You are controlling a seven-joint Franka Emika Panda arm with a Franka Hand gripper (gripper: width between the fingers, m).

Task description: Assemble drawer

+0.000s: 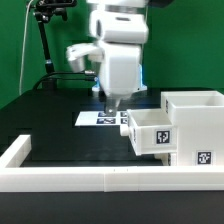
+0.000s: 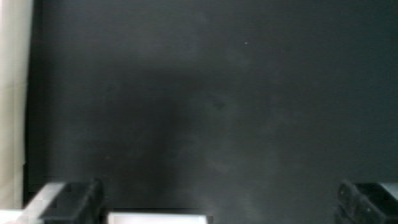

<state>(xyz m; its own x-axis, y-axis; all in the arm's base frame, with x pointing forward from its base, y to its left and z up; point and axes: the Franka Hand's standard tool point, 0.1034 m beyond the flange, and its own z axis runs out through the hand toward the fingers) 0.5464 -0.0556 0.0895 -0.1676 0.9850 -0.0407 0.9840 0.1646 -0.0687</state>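
The drawer's white box-shaped shell (image 1: 198, 122) stands at the exterior view's right, with a tag low on its front. One small open-topped tray (image 1: 150, 130) sticks out of the shell's side toward the exterior view's left and carries a tag. I cannot make out a second tray on its own. My gripper (image 1: 110, 103) points down over the table behind the tray, apart from it. In the wrist view the gripper (image 2: 217, 205) is open and empty, with its dark fingertips (image 2: 64, 204) far apart over the black table.
The marker board (image 1: 100, 118) lies flat under the gripper, and its white edge shows in the wrist view (image 2: 164, 217). A long low white rim wall (image 1: 90, 177) runs along the front and left. A black camera stand (image 1: 42, 45) stands at the back left.
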